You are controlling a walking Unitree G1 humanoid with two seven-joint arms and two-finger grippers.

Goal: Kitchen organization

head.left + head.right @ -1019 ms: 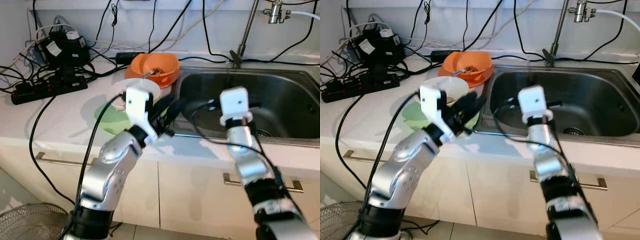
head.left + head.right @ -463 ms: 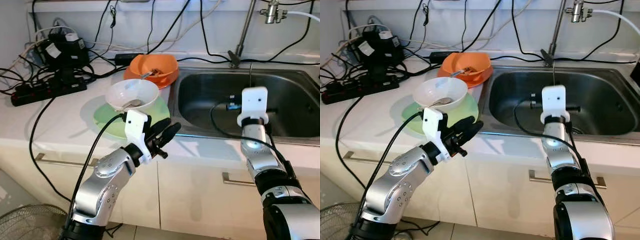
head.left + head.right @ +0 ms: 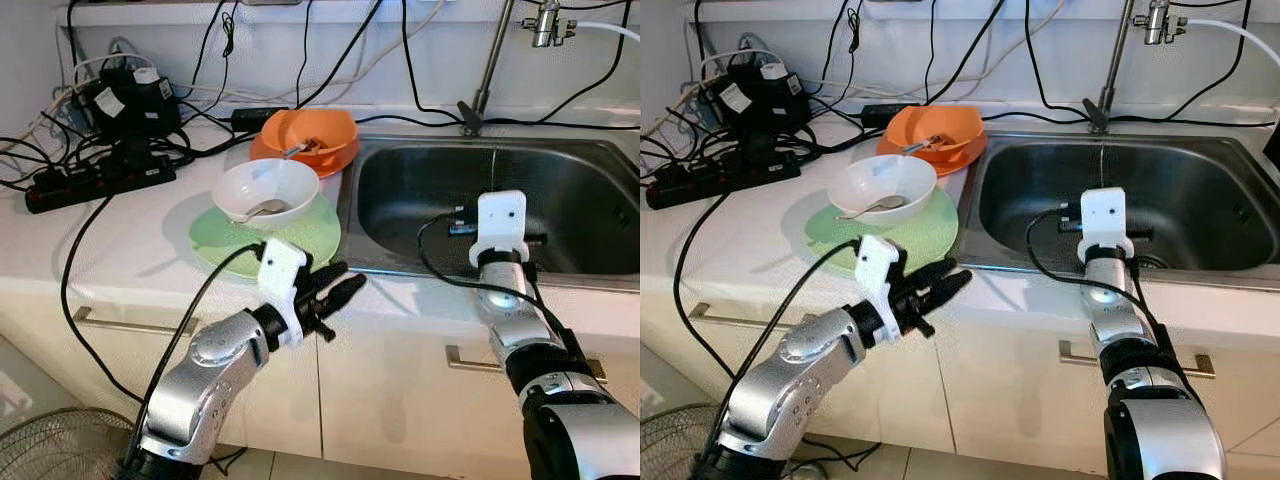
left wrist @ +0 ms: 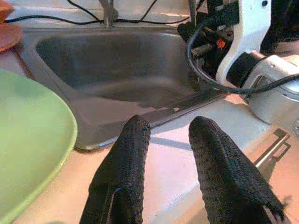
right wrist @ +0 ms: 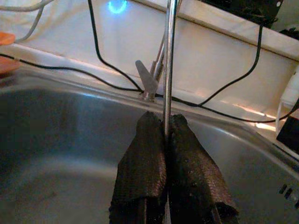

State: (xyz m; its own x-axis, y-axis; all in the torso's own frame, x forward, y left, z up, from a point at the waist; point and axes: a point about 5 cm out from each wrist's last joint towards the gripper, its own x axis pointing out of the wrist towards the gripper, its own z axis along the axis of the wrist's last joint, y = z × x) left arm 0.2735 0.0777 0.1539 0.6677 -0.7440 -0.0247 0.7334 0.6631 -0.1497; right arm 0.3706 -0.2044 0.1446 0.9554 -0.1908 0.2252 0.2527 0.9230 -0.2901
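Note:
A white bowl with a spoon in it sits on a green plate on the counter. Behind them, an orange bowl holding a utensil rests on an orange plate. My left gripper is open and empty, low at the counter's front edge, just right of the green plate. In the left wrist view its fingers point toward the steel sink. My right gripper is shut on a thin metal stick that stands upright over the sink.
A black power strip, adapters and many cables crowd the counter's back left. The faucet pipe rises behind the sink. A wire fan guard lies on the floor at lower left. Cabinet doors with bar handles are below.
My left gripper has drawn back from beside the white bowl and dropped to the counter's front edge. My right arm has shifted right over the sink, still holding the stick.

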